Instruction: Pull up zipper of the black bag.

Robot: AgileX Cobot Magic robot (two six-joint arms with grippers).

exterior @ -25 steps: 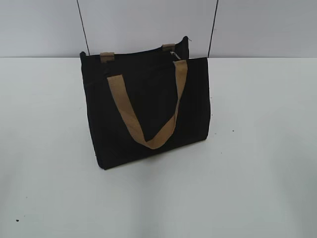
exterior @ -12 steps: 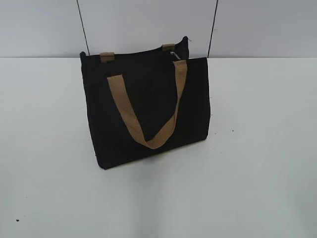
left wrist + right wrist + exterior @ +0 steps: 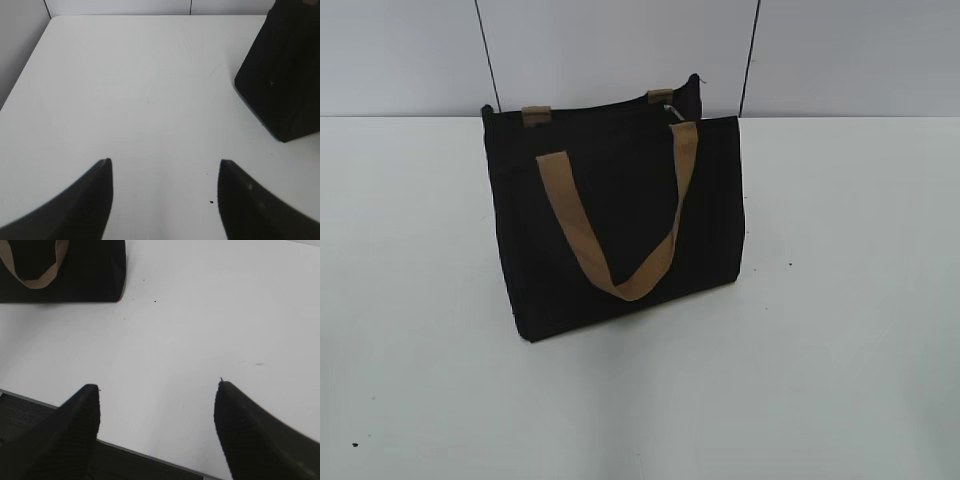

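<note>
The black bag [image 3: 620, 215] stands upright on the white table, with a tan strap [image 3: 620, 270] hanging down its front. Its zipper runs along the top edge; a small silvery pull [image 3: 670, 108] shows near the top right. The bag's side shows at the right of the left wrist view [image 3: 280, 75] and its lower corner at the top left of the right wrist view [image 3: 90, 275]. My left gripper [image 3: 164, 165] is open and empty over bare table, left of the bag. My right gripper [image 3: 159, 386] is open and empty near the table's front edge. Neither gripper shows in the exterior view.
The white table [image 3: 840, 330] runs to a wall with dark vertical seams [image 3: 488, 55] behind the bag. The table's front edge [image 3: 150, 452] lies under my right gripper. A small dark speck [image 3: 211, 202] lies on the table.
</note>
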